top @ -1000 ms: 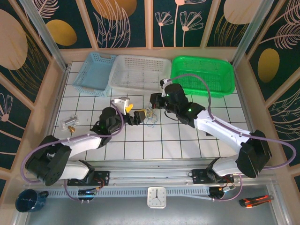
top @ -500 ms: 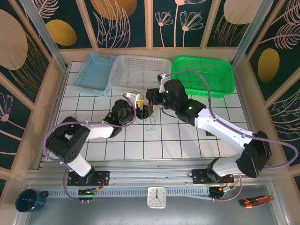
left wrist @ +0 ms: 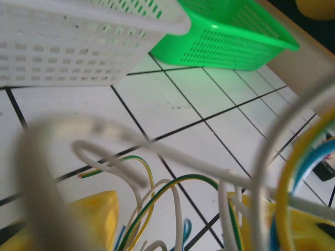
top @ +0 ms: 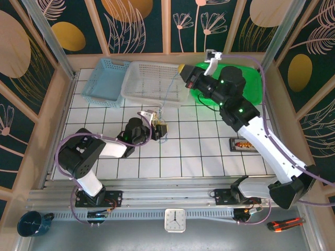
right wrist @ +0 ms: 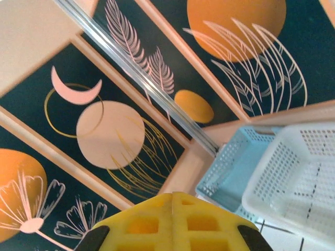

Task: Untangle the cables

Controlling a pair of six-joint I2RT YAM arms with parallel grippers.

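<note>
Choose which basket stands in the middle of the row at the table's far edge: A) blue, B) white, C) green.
B: in the top view, the white basket sits between the blue basket and the green basket.

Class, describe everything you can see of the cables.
The cables are thin, plastic-coated wires in white, blue, yellow and green-yellow stripe, looped in a loose tangle between the left pincer's yellow fingers, over the white tiled table. One striped end shows bare copper. A thin strand stretches up to the shut right pincer.
</note>
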